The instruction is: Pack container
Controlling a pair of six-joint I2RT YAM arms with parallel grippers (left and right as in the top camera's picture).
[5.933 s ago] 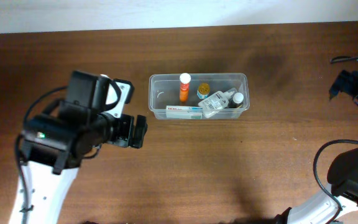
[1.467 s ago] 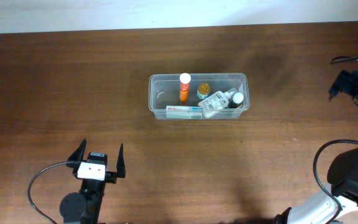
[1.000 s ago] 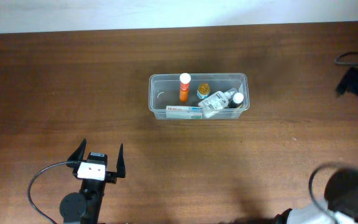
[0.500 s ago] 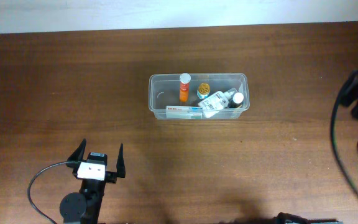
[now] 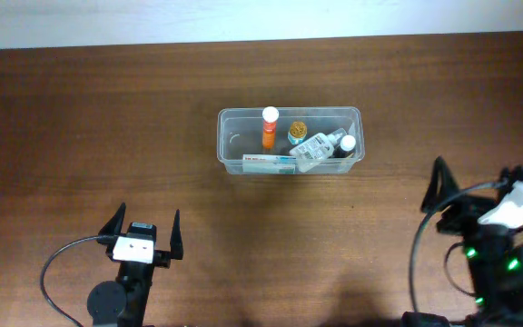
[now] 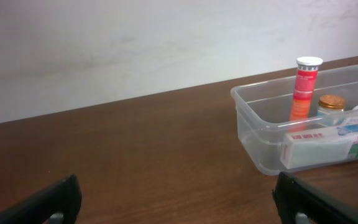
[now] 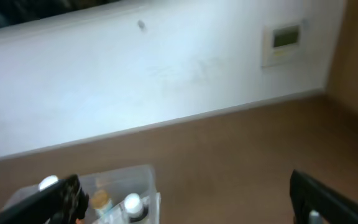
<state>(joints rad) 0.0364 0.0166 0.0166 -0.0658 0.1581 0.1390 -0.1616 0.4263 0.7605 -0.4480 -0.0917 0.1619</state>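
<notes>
You had swung the right gripper (image 5: 476, 178) in to the table's near right, jaws spread and empty like the left gripper (image 5: 148, 218). The container (image 5: 222, 136), a clear round-cornered plastic tub, sat mid-table holding an orange tube (image 5: 269, 130), small bottles (image 5: 344, 145) and a flat box (image 5: 269, 164). Packing looked done.

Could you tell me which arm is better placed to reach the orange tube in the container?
Probably the left: the orange tube stands toward the left side of the container, and the open left tool sees it clearly. The right tool would cross the other bottles.
</notes>
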